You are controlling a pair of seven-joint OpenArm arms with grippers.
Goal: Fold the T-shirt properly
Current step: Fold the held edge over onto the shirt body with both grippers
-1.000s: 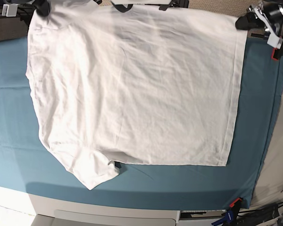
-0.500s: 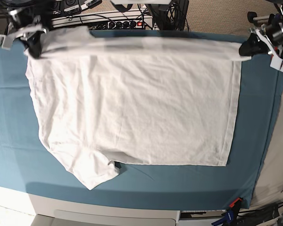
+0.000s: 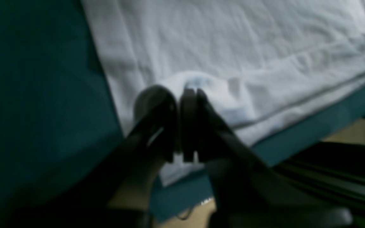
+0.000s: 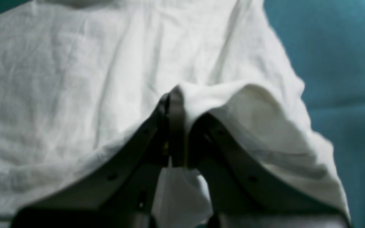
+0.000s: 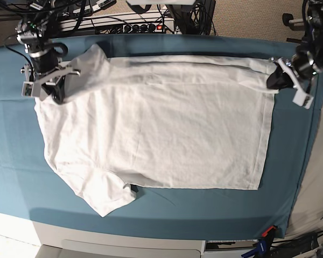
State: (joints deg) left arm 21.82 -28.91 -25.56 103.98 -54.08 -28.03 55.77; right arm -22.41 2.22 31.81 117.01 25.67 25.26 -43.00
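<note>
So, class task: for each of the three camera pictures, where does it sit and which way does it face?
Base: overhead, looking down on the T-shirt and teal table cloth; both arms show.
Left wrist: on the left arm, looking along the left gripper, shut on a shirt edge.
Right wrist: on the right arm, looking along the right gripper, shut on a shirt fold.
All views share the T-shirt and cloth.

teal table cloth | power strip | red clip
</note>
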